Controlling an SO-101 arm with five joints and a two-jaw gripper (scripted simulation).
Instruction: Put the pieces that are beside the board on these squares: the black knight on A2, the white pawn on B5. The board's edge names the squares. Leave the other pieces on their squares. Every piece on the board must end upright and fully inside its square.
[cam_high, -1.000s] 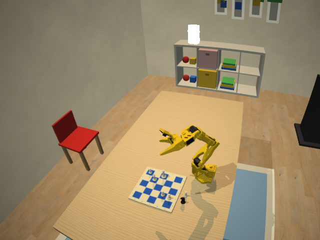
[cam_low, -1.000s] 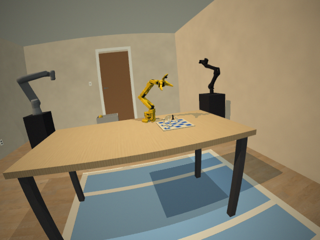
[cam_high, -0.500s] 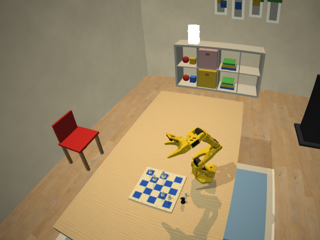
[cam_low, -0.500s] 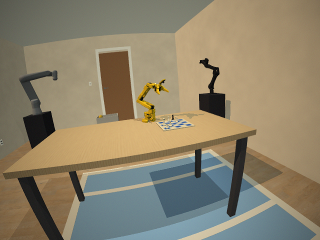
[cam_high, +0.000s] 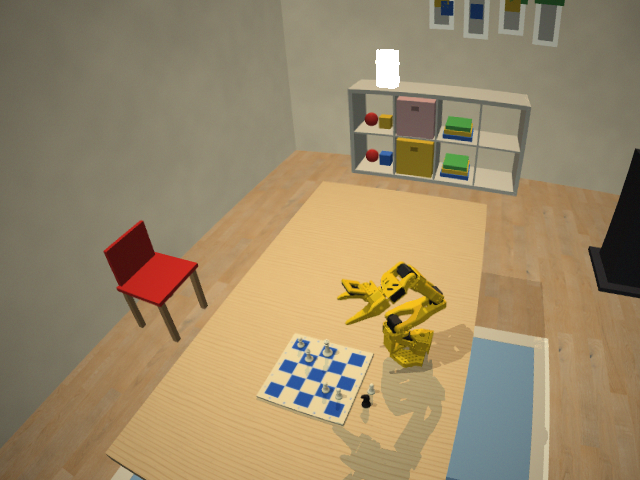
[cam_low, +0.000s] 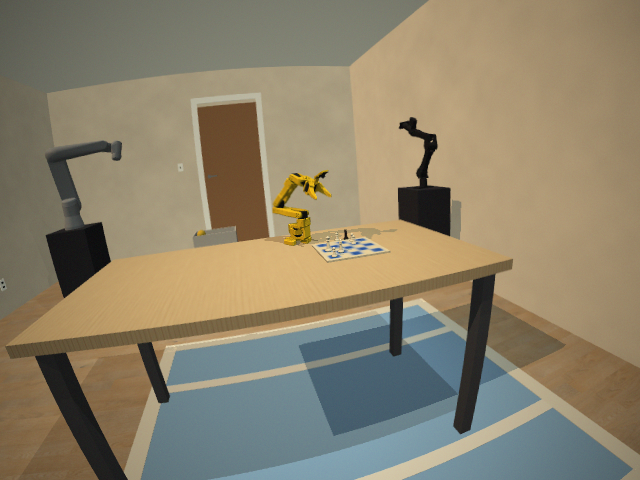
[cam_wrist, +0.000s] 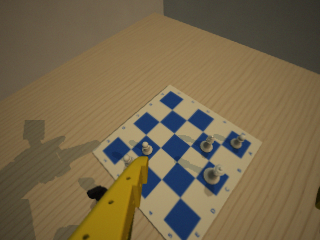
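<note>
The blue and cream chessboard (cam_high: 315, 379) lies on the table in front of the arm's base. Several white pieces stand on it. The black knight (cam_high: 366, 400) and the white pawn (cam_high: 371, 387) stand upright on the table, just off the board's right edge. My yellow gripper (cam_high: 345, 308) hangs in the air above and behind the board, partly open and empty. In the wrist view one jaw (cam_wrist: 139, 167) points down over the board (cam_wrist: 182, 155), and the black knight (cam_wrist: 95, 192) shows beside it. The white pawn is hidden there. The gripper also shows in the exterior view (cam_low: 324, 183).
The arm's base (cam_high: 408, 348) stands right of the board. A red chair (cam_high: 149, 273) is left of the table and a shelf (cam_high: 439, 136) stands at the far wall. Two other robot arms on black pedestals (cam_low: 423, 206) (cam_low: 77, 253) stand off the table.
</note>
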